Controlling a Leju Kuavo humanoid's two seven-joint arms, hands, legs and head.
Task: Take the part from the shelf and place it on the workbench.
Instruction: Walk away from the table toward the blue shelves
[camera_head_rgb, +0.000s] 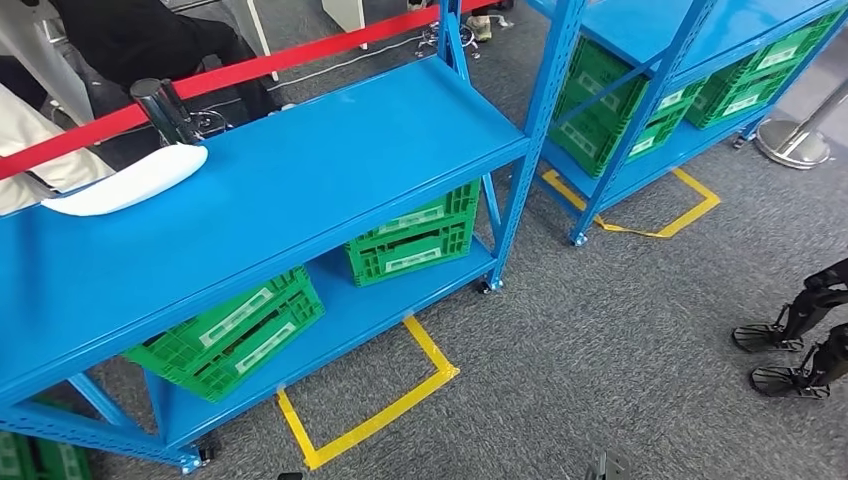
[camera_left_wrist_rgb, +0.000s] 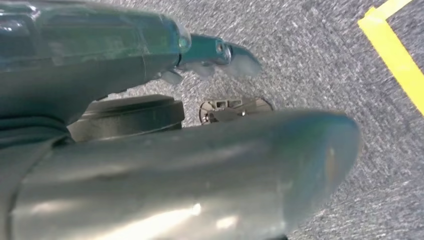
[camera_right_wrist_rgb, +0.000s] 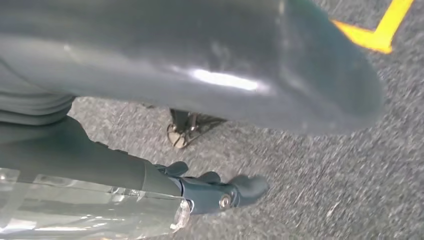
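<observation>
part: white oblong piece (camera_head_rgb: 130, 181) on the top blue shelf (camera_head_rgb: 330, 170), far-left end, just beside a black post (camera_head_rgb: 165, 108) with red tape (camera_head_rgb: 300, 55); nothing holds it
axis: long axis slants along the shelf's length, near end low-left, far end up-right by the post
left hand: (camera_left_wrist_rgb: 220, 55) hangs over grey carpet (camera_left_wrist_rgb: 325, 60); fingers loosely extended and apart, holding nothing
right hand: (camera_right_wrist_rgb: 220, 192) also hangs over carpet; fingers slightly curled but spread, nothing in them
key relation: part lies up, forward and to the left of both hands; left arm looks the nearer one, my judgement from the part's spot at the left of the head view; a left-hand reach could wrap across the short axis
step: approach to the shelf, grasp not yet begun; task looks at its start
counter: cannot place it from these views
surroundings: green crates (camera_head_rgb: 410, 240) on the lower shelf level; second blue rack (camera_head_rgb: 680, 60) to the right with more crates; yellow floor tape (camera_head_rgb: 370, 420); a person in dark clothes behind the red tape
risk: post stands just beside the part's far end; a grasp toward the near or middle portion looks safer
</observation>
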